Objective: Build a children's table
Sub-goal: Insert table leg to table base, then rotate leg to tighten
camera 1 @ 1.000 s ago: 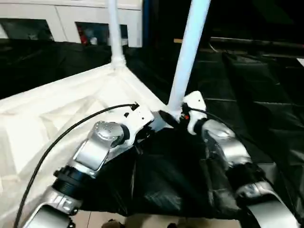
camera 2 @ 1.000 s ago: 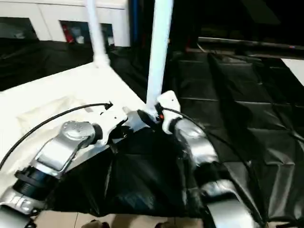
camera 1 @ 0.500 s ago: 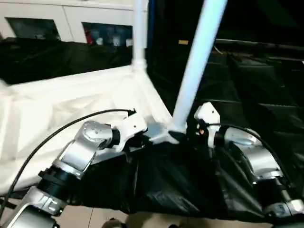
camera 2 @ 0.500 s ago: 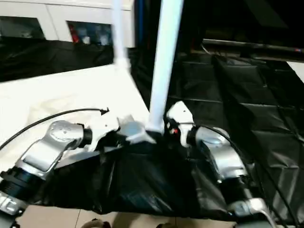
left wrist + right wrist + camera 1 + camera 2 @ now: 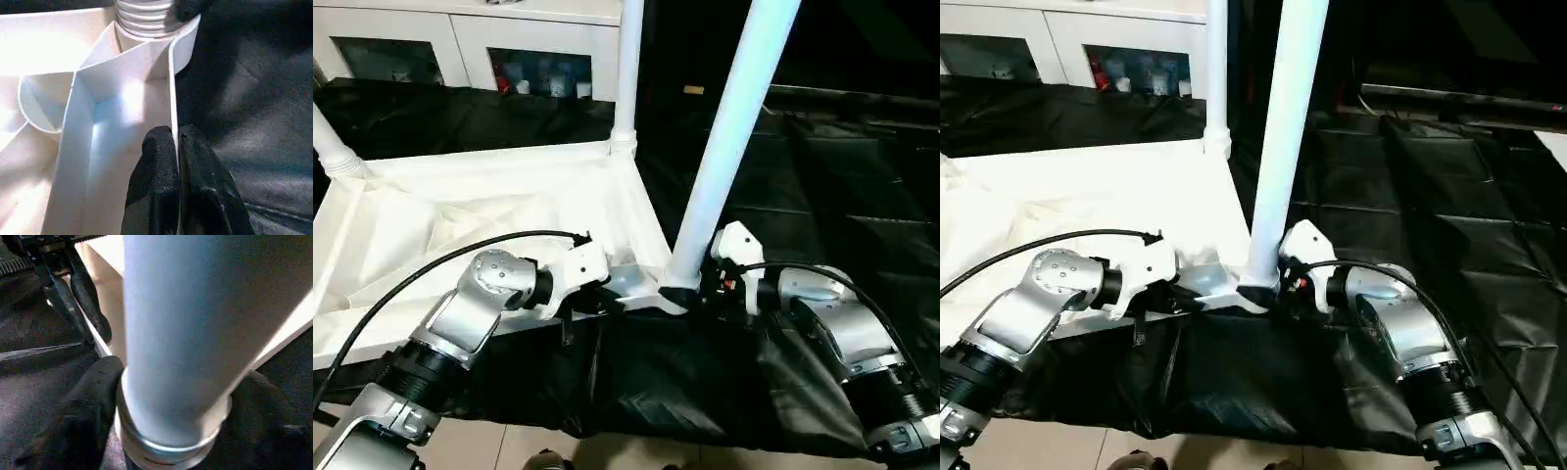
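Right wrist view: right tool (image 5: 171, 431) now closing around leg (image 5: 181, 333) base.

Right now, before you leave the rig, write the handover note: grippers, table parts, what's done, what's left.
Left gripper: shut, pinching the tabletop's near side wall by the corner.
Right gripper: fingers either side of the near leg at its base.
Tabletop lies underside up on black sheeting.
Done: far-right leg and far-left leg stand in their sockets.
Left: check the near leg is fully seated; a fourth leg isn't seen standing.
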{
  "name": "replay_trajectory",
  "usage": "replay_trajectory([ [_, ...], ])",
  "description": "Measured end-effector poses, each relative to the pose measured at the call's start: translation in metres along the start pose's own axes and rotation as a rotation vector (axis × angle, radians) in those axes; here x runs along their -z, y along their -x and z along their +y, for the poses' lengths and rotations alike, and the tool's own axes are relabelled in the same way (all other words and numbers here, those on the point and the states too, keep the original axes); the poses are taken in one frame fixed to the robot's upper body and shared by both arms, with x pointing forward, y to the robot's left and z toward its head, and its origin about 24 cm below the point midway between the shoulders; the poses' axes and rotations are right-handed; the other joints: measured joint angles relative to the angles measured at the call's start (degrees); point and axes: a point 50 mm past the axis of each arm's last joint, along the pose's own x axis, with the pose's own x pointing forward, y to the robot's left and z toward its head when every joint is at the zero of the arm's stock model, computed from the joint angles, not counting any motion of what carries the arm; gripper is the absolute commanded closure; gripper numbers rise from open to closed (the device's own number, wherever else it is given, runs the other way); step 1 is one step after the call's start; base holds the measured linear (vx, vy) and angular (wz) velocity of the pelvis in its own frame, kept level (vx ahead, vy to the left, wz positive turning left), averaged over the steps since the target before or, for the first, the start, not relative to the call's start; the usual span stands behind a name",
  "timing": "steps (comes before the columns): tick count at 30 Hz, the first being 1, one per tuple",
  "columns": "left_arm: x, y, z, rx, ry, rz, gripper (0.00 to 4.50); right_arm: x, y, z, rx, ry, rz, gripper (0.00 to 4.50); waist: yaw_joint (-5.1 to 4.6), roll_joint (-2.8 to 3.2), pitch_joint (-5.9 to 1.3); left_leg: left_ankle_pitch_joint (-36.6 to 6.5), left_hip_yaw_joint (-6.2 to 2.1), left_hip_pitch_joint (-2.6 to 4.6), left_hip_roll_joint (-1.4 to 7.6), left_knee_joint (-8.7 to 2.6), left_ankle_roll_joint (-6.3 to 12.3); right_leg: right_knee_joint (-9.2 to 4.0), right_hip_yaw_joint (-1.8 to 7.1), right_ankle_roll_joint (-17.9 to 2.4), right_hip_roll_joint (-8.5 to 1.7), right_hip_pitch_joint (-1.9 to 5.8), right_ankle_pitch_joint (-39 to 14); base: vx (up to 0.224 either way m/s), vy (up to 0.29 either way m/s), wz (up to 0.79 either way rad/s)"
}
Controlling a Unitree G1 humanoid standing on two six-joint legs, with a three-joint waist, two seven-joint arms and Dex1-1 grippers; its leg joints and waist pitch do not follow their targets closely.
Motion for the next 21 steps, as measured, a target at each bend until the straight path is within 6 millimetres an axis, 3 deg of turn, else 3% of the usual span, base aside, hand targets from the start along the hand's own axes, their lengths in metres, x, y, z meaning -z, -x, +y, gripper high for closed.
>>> replay_trajectory([
  [5, 0.001, 0.0, 0.0, 0.002, 0.001, 0.001, 4.5, 0.0, 0.0, 0.0, -0.004, -0.001, 0.002, 1.73, 0.0, 0.0, 0.0, 0.0, 0.0, 0.0, 0.01, 0.09, -0.04, 0.14, 0.0, 0.0, -0.01, 0.0, 0.0, 0.0, 0.0, 0.0],
  [15, 0.002, -0.008, 0.001, -0.029, 0.037, -0.008, 4.5, 0.009, -0.004, 0.003, 0.054, -0.051, -0.015, 1.76, 0.01, -0.07, -0.08, 0.0, 0.0, 0.19, 0.02, 0.14, -0.17, 0.18, 0.0, 0.0, -0.02, 0.22, 0.0, 0.0, 0.0, 0.0],
  [19, 0.0, -0.019, 0.007, -0.151, 0.126, -0.02, 4.5, 0.011, -0.021, -0.003, 0.232, -0.142, -0.052, 1.76, -0.24, -0.1, -0.2, 0.1, 0.0, 0.32, 0.02, 0.18, -0.28, 0.17, 0.0, -0.1, -0.03, 0.34, 0.2, 0.0, 0.0, 0.0],
  [21, -0.004, -0.028, 0.013, -0.237, 0.18, -0.021, 4.5, 0.008, -0.036, -0.011, 0.379, -0.199, -0.066, 1.76, -0.94, -0.06, -0.23, 0.1, 0.0, 0.34, 0.01, 0.19, -0.4, 0.13, 0.02, -0.1, -0.04, 0.32, 0.5, 0.0, 0.0, 0.0],
])
